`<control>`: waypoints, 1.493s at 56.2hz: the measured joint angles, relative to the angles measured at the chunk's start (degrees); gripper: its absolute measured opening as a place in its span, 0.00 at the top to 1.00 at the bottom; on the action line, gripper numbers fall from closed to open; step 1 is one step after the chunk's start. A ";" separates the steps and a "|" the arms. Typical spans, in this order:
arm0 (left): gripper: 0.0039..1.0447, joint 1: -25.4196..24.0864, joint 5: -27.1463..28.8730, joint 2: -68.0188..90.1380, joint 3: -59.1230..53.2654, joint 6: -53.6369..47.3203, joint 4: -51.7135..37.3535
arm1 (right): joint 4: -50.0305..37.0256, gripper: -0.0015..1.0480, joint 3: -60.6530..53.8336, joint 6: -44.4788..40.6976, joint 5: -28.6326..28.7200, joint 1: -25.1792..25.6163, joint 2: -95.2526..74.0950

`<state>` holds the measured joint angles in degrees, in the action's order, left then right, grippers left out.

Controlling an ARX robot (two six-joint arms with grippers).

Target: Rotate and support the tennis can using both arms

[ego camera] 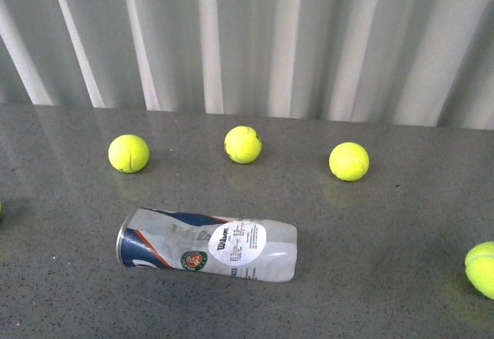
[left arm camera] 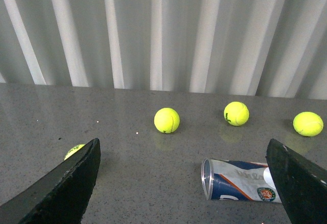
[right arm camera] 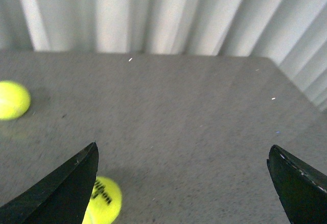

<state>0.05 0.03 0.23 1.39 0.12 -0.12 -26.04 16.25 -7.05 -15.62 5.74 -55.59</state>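
The tennis can point(ego camera: 207, 245) lies on its side on the grey table, metal-rimmed open end to the left, Wilson label and round emblem facing up. It is empty. In the left wrist view the can point(left arm camera: 237, 179) lies between the fingers, partly behind the right finger. My left gripper point(left arm camera: 184, 183) is open and empty above the table. My right gripper point(right arm camera: 184, 183) is open and empty; the can does not show in its view. Neither arm shows in the front view.
Three yellow-green tennis balls point(ego camera: 129, 154) point(ego camera: 243, 144) point(ego camera: 349, 161) lie in a row behind the can. Another ball point(ego camera: 482, 268) sits at the right edge. A ball point(right arm camera: 104, 199) lies beside the right gripper's finger, another point(right arm camera: 11, 99) farther off. A white corrugated wall backs the table.
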 joint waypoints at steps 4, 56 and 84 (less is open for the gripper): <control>0.06 0.00 -0.02 0.00 0.00 0.02 0.00 | 1.11 0.07 -0.42 -0.04 -1.01 1.70 5.38; 0.06 0.00 0.00 0.00 0.00 0.00 0.00 | 10.51 0.97 -13.86 6.43 15.65 -5.53 37.42; 0.06 0.00 -0.02 0.00 0.00 0.00 0.00 | 17.81 0.97 -15.98 6.47 15.65 -5.53 47.32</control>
<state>0.05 0.01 0.23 1.39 0.12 -0.12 -8.23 0.27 -0.58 0.03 0.21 -8.27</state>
